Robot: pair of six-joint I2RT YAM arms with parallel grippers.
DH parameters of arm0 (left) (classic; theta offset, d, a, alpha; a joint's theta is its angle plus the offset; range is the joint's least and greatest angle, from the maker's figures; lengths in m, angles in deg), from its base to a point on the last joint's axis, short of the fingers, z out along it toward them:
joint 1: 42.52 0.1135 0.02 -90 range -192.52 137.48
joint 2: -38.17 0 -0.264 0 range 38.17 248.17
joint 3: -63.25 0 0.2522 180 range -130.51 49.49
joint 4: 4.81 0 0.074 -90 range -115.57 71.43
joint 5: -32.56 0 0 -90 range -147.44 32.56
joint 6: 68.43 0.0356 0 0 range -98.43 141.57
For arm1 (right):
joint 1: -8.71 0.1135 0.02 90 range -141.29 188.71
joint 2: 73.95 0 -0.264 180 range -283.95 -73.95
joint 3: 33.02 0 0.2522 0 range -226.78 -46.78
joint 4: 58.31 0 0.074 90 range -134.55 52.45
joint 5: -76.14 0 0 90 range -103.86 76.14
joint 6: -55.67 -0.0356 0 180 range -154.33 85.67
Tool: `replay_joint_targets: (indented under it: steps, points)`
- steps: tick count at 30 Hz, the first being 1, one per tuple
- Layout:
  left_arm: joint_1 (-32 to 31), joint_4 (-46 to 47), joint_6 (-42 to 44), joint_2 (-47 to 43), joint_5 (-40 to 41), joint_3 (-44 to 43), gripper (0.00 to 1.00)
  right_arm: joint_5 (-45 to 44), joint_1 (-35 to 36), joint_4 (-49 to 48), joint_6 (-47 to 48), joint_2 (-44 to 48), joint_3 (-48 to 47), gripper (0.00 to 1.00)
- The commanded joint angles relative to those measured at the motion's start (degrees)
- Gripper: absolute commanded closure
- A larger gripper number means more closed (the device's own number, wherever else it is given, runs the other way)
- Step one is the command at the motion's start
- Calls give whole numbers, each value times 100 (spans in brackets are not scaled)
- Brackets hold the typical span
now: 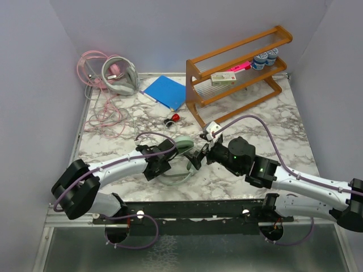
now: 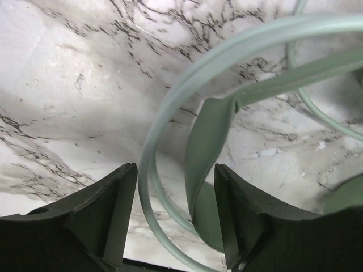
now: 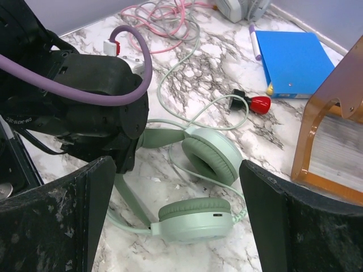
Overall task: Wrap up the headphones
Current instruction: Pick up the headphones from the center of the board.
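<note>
Mint headphones | band between spread left fingers | right fingers spread, cups ahead

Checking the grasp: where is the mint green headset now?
Top view: the mint green headset lies mid-table between the left gripper and right gripper, its headband between the left's open fingers.

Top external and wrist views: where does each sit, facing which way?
Top external: above and behind, looking down on the table; left arm and right arm show.
Left wrist: close above the mint green headphones; own jaws open astride the band.
Right wrist: low, facing the left arm; own jaws open.
Shared: those headphones, in all three.
</note>
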Motion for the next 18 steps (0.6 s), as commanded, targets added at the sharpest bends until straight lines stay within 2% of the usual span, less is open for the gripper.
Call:
replay_joint_targets:
  steps: [1, 4, 6, 8, 15, 16, 18]
  points:
    - [74, -214, -154, 208, 125, -44, 37, -203, -31, 134, -96, 129, 65, 0]
    - [74, -146, -93, 241, 23, 8, 38, -220, -39, 159, -104, 120, 51, 0]
    - [74, -131, 74, 350, 22, -10, 43, -207, -40, 136, -123, 149, 87, 0]
    - [70, -125, 135, 477, 14, -19, 52, -191, -40, 101, -126, 189, 118, 0]
    - [66, 31, 310, 497, 118, -64, 95, -227, -41, 236, -126, 323, 119, 0]
    - [66, 33, 380, 431, 147, -75, 100, -243, -47, 271, -282, 347, 115, 0]
    - [66, 64, 654, 283, 220, -156, 100, -259, -57, 393, -417, 321, 53, 0]
